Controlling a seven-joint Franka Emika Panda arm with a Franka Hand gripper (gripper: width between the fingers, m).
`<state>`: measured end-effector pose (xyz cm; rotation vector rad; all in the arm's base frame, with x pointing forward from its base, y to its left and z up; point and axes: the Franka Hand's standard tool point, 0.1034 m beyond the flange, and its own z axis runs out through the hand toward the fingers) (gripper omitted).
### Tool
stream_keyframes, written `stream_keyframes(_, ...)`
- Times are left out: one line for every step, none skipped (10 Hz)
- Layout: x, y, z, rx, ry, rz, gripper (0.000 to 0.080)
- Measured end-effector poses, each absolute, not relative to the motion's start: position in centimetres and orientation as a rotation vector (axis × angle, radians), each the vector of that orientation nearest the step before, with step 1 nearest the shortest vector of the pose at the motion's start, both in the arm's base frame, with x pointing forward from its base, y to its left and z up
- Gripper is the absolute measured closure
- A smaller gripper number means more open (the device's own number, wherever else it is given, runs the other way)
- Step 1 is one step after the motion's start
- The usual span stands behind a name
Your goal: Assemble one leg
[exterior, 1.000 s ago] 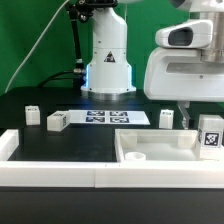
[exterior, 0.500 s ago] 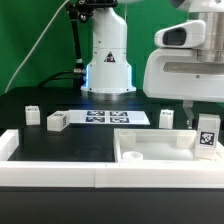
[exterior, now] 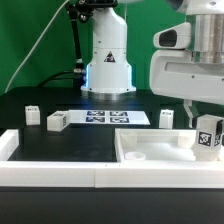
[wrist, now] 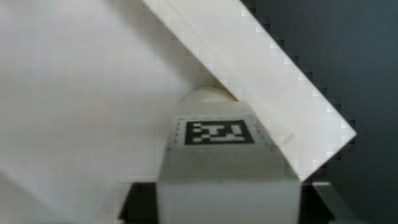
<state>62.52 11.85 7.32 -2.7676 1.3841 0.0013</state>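
Observation:
My gripper (exterior: 205,126) is shut on a leg (exterior: 209,136), a stubby white post with a black-and-white tag. It holds the leg over the right end of the large white tray-shaped piece (exterior: 150,145), near its front rim. In the wrist view the leg (wrist: 219,160) fills the space between the two dark fingers (wrist: 143,202), tag facing the camera. Its far end sits against the tray's raised rim (wrist: 249,70). Whether the leg touches the tray floor is hidden.
Three more legs stand on the black table: two at the exterior view's left (exterior: 30,116) (exterior: 57,121) and one behind the tray (exterior: 166,118). The marker board (exterior: 105,117) lies in front of the robot base (exterior: 107,60). A white wall (exterior: 50,172) runs along the front.
The gripper has closed on the leg. Everything else is unmoved.

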Motion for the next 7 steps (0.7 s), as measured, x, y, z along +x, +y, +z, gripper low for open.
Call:
stream_keyframes(62.59,11.74,7.28,-2.687,1.520,-0.010,0.0508)
stream_keyframes(62.55,11.69,7.28,-2.613,1.627,-0.017,0.0508)
stream_keyframes(62.47,11.68,7.27,-2.476,1.818,-0.023,0.0508)
stream_keyframes(62.46,11.67,7.28,-2.391,1.930,-0.021,0.0508)
stream_keyframes(62.46,11.62,7.28,-2.318,2.012,-0.012,0.0508)
stream_keyframes(62.47,11.54,7.28,-2.281,2.049,-0.005,0.0508)
stream_keyframes(62.47,11.51,7.28,-2.211,2.116,0.008,0.0508)
